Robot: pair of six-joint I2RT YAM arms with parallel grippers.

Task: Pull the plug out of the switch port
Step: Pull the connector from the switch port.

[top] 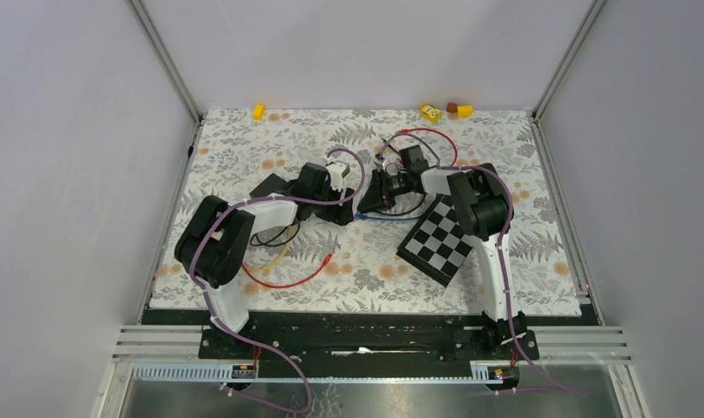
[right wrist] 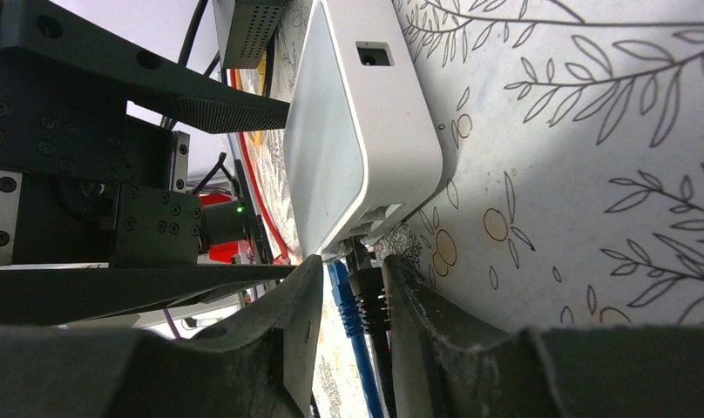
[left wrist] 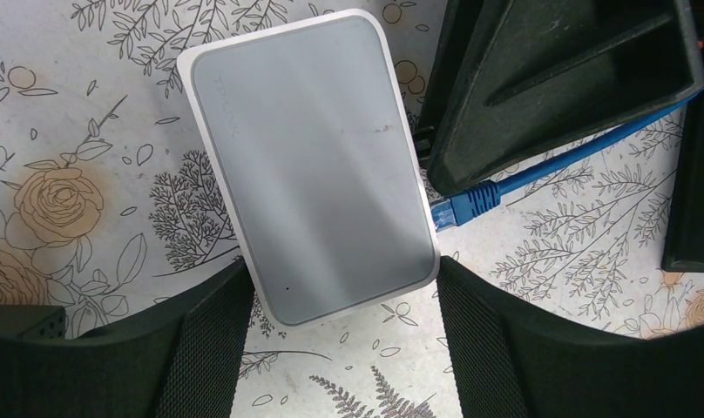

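White plastic switch point(left wrist: 314, 165), light and apt to slide, is lying mid-way across the counter point(top: 244, 157), the left gripper point(left wrist: 344, 283) clamping its sides. The right gripper point(right wrist: 353, 292) is closing on the stiff black plug point(right wrist: 368, 292) beside the blue cable point(right wrist: 344, 326); the plug body, not the cord, is offering the sound hold.

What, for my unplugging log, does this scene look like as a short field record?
switch: white-and-grey plastic network switch, flat on floral tablecloth
plugs: blue cable plug and black cable plug, both apparently seated in switch
left gripper: clamps switch's long sides
right gripper: straddles black plug; grip unclear
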